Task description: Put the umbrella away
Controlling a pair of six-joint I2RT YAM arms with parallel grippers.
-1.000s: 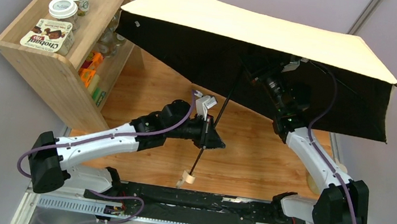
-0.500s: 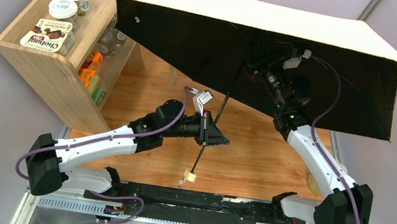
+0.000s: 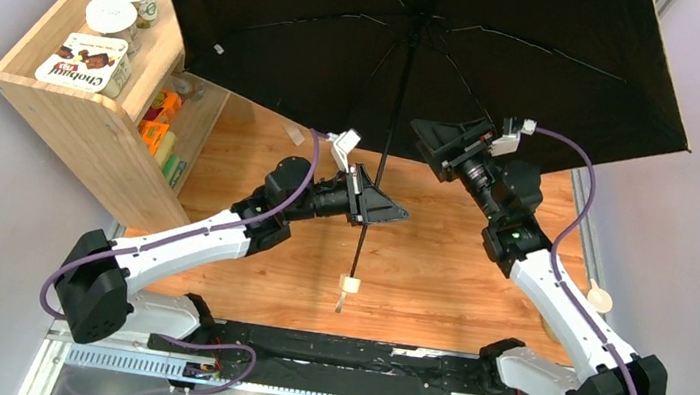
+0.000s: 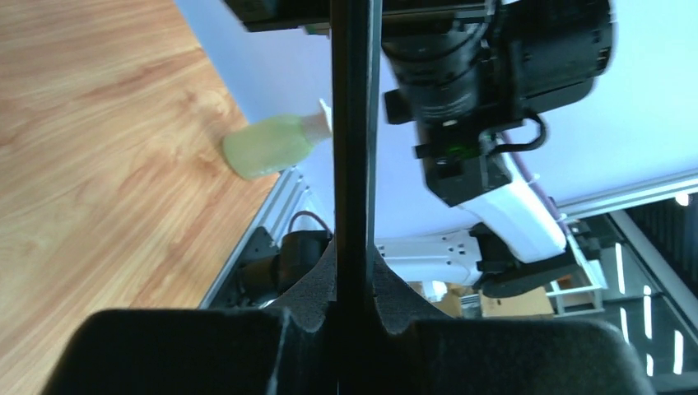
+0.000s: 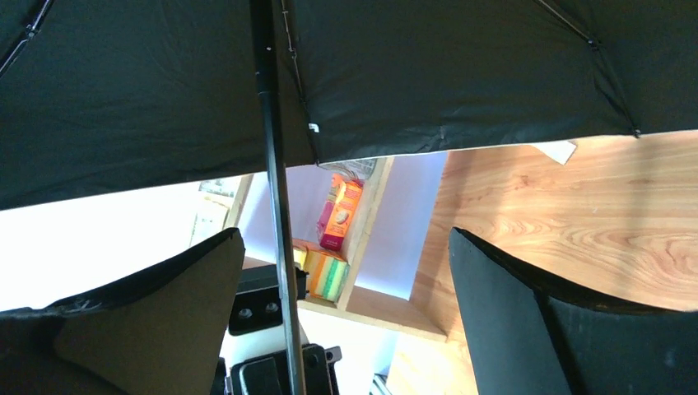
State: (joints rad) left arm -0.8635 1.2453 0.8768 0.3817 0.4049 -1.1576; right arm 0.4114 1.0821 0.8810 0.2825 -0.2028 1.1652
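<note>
"Chobani" on the carton (image 3: 85, 62) atop the wooden shelf (image 3: 54, 116), jar lids (image 3: 111, 15) unreadable

The umbrella canopy (image 3: 503, 65) is matt black cloth underneath, its shaft (image 5: 278, 206) smooth dark metal. The table (image 3: 439, 259) is smooth, light wood.

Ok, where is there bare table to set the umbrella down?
Bare wood on the table between the left arm and right arm, beneath the umbrella handle. Crowded: the shelf top holds jars and a Chobani box; a bottle sits at the table's right edge.
</note>
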